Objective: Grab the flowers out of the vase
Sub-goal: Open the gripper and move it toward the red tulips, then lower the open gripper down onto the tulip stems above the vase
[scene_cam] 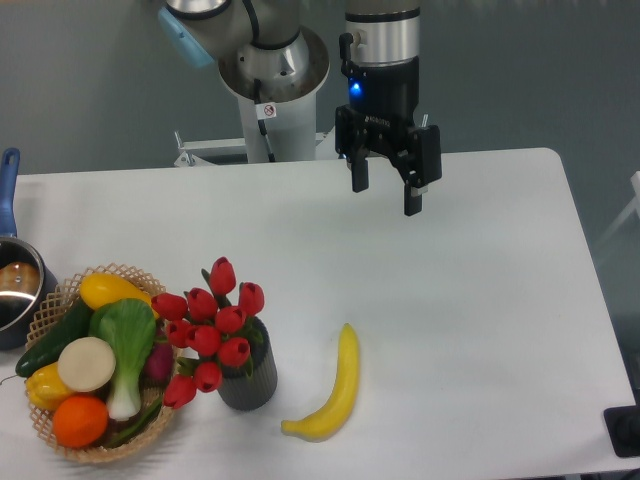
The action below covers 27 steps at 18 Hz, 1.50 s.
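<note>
The flowers (212, 325), glossy red tulip buds with green leaves, stand in the vase (250, 378), a small dark grey ribbed cylinder at the front left of the table. My gripper (386, 195) hangs well above and behind them, toward the back middle of the table, pointing down. Its two black fingers are spread apart and hold nothing, so it is open.
A yellow banana (334, 388) lies just right of the vase. A wicker basket (52, 300) of fruit and vegetables sits to the left of the flowers, almost touching them. A blue-handled metal pot (14, 285) is at the left edge. The robot base (272, 90) stands behind the table.
</note>
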Motion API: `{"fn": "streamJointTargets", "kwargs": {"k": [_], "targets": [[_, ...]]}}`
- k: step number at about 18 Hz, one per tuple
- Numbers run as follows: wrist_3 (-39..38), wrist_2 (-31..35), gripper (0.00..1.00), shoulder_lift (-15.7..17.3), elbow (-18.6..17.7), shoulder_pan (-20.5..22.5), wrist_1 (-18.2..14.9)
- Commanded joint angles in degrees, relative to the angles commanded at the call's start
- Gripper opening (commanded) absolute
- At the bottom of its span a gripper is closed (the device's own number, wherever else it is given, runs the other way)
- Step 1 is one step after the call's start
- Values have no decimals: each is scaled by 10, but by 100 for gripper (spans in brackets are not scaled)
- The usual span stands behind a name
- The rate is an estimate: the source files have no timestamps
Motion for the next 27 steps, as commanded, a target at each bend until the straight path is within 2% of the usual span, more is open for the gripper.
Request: {"fn": "streamJointTargets", "kwargs": {"k": [6, 9, 13, 18, 23, 25, 27], "targets": [[-6, 1, 100, 2, -1, -2, 0], [-17, -3, 100, 5, -13, -2, 0], [-127, -16, 100, 2, -18, -6, 26], [-211, -56, 100, -12, -20, -9, 30], [-210, -76, 100, -14, -49, -18, 41], [-211, -76, 100, -27, -55, -36, 57], [-220, -83, 100, -31, -71, -57, 58]]}}
